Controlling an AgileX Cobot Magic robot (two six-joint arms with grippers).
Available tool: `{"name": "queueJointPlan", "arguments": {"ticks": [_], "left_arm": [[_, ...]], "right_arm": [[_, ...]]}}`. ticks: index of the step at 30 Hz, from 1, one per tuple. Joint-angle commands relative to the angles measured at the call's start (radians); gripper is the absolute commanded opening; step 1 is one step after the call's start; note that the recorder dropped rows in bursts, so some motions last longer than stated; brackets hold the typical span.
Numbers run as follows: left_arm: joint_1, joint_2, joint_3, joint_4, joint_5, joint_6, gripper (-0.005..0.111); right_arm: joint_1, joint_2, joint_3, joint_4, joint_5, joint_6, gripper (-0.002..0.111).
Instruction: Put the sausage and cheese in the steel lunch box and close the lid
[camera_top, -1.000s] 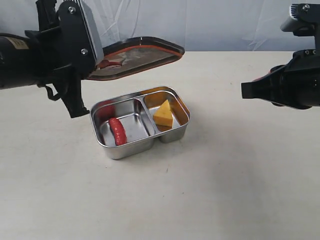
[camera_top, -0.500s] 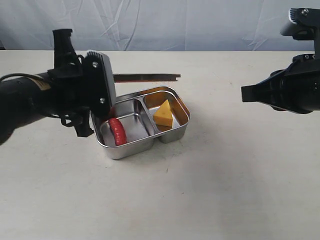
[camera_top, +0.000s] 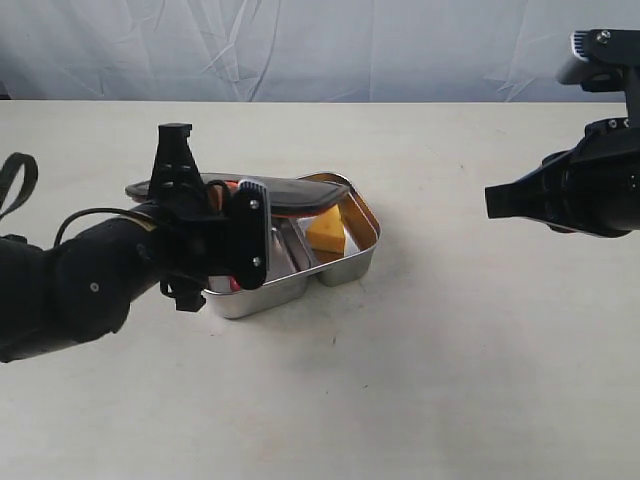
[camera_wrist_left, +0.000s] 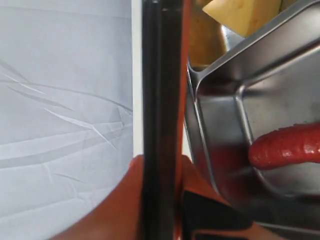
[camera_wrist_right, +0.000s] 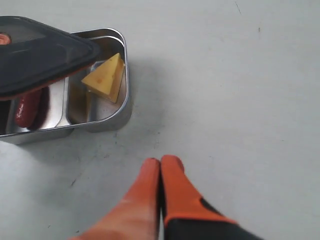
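The left gripper (camera_wrist_left: 159, 167) is closed on the near long edge of the lid (camera_wrist_left: 160, 75), with 1 orange finger on each face of the dark plate, so the jaws stand only as far apart as the lid is thick. In the left wrist view the lid is seen edge-on, and its orange seal runs along the side facing the lunch box (camera_top: 340, 265).

From that grip the lid reaches out to both sides, low and tilted over the box, its near edge raised. It is shifted left, so its left end overhangs the box's left wall and its right end stops short of the right wall. It covers the left compartment and the far part of the right one. Whether the far side of the seal touches the steel rim or sits just above it, I cannot tell.

The sausage (camera_wrist_right: 27, 107) lies in the left compartment under the lid, near the front wall. The cheese (camera_top: 325, 230) stands in the right compartment, its near part uncovered. A divider separates the 2 compartments.

The right gripper (camera_wrist_right: 160, 162) is fully closed and empty, its 2 orange fingers pressed together. It hangs above the table (camera_top: 400, 380), well apart from the box, to the right, with its tips pointing left toward it.

The box sits near the middle of the pale table, turned a little askew. A creased white sheet (camera_top: 350, 50) hangs along the far edge.
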Motion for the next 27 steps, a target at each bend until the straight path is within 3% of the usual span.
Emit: {"name": "queueJointPlan", "arguments": {"ticks": [1,7,20,27], "left_arm": [[-0.035,0.047,0.001,-0.079,-0.004,0.006,0.0],[-0.072,0.076,0.001,-0.157,0.002,0.006,0.0],[-0.081,0.095,0.001,-0.27,0.129,0.029,0.001],[-0.081,0.095,0.001,-0.332,0.197,0.029,0.032]], "right_arm": [[0.002,-0.004,-0.005,-0.013,0.001,0.002,0.0],[0.002,-0.004,-0.005,-0.013,0.003,0.004,0.0],[0.002,-0.004,-0.005,-0.013,0.026,0.006,0.0],[0.002,-0.004,-0.005,-0.019,0.033,0.008,0.0]]}}
